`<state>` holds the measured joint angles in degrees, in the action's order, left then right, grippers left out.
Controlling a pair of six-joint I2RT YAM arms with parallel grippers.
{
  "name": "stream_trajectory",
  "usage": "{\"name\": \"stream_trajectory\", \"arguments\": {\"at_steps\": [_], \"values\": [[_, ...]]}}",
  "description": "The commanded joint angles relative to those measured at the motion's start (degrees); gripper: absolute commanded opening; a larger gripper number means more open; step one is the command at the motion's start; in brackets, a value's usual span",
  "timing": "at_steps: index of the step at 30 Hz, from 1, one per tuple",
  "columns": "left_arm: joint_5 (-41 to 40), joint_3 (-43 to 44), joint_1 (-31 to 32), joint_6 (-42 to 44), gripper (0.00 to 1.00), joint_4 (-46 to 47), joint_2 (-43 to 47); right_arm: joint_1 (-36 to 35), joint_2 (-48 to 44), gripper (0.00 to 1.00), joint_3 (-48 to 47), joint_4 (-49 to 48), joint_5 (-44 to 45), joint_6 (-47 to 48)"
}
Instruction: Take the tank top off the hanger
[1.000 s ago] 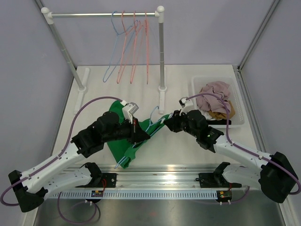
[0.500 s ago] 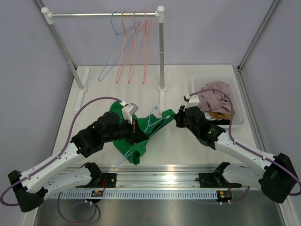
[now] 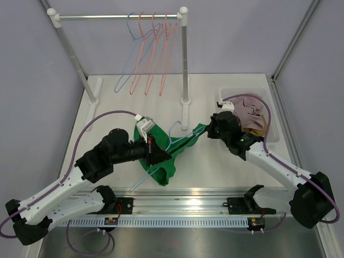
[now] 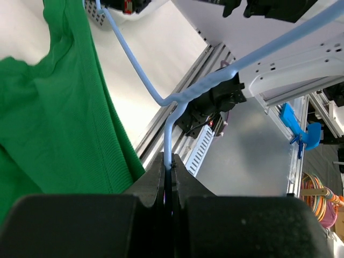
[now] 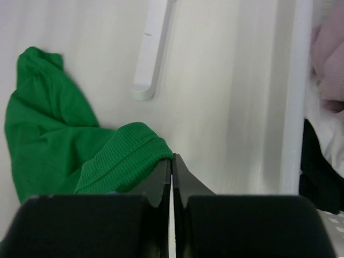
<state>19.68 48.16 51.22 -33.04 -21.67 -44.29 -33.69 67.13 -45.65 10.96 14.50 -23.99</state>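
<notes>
The green tank top (image 3: 167,156) hangs over the table, stretched between my two grippers, with the light-blue hanger (image 3: 173,142) still threaded through it. My left gripper (image 3: 159,156) is shut on the hanger's wire (image 4: 171,134), with the green fabric (image 4: 54,123) to its left in the left wrist view. My right gripper (image 3: 208,130) is shut on a ribbed edge of the tank top (image 5: 129,153) and holds it pulled toward the bin. The hanger's lower end sticks out below the fabric.
A white clothes rack (image 3: 184,59) with several pink and blue hangers (image 3: 153,54) stands at the back; its foot (image 5: 153,48) is close to my right gripper. A white bin (image 3: 271,137) of clothes sits at the right, its wall (image 5: 293,97) beside my right gripper.
My right gripper has moved up and right toward the bin, pulling the tank top's edge with it. The fabric has stretched out along the hanger. My left gripper kept its hold on the hanger.
</notes>
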Motion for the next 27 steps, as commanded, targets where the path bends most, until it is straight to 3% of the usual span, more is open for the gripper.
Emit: {"name": "stream_trajectory", "arguments": {"at_steps": [1, 6, 9, 10, 13, 16, 19, 23, 24, 27], "values": [[2.6, 1.1, 0.5, 0.6, 0.00, 6.5, 3.2, 0.9, -4.5, 0.00, -0.2, -0.1, -5.5, 0.3], [-3.5, -2.3, 0.6, 0.7, 0.00, 19.3, 7.2, 0.9, -12.9, 0.00, 3.3, -3.7, -17.9, -3.8], [-6.7, -6.0, 0.8, 1.5, 0.00, 36.8, 8.7, 0.7, -16.7, 0.00, 5.6, -7.6, -23.4, -6.5], [-7.3, -9.1, 1.2, 2.4, 0.00, 47.7, 8.6, 0.7, -17.4, 0.00, 5.7, -8.2, -24.6, -6.5], [-10.1, -12.7, 2.1, 5.9, 0.00, 63.8, 6.4, 0.8, -19.5, 0.00, 4.3, -7.5, -28.4, -5.0], [-11.6, -11.6, 3.3, 11.2, 0.00, 71.8, 1.2, 0.8, -20.6, 0.00, 2.5, -4.2, -32.0, -2.8], [-14.7, -10.0, 4.0, 15.3, 0.00, 75.1, -3.5, 0.7, -22.0, 0.00, 1.6, -1.7, -36.7, -0.6], [-26.0, -7.1, 4.6, 16.4, 0.00, 70.3, -2.7, 0.6, -27.0, 0.00, 0.5, 4.2, -32.4, 1.8], [-27.5, -5.7, 4.6, 16.7, 0.00, 66.9, -2.0, 0.6, -27.6, 0.00, 0.0, 5.3, -33.2, 2.3], [-33.6, 3.6, 4.7, 16.9, 0.00, 45.4, 0.3, 0.6, -26.6, 0.00, -1.5, 8.0, -38.8, 3.7]]}}
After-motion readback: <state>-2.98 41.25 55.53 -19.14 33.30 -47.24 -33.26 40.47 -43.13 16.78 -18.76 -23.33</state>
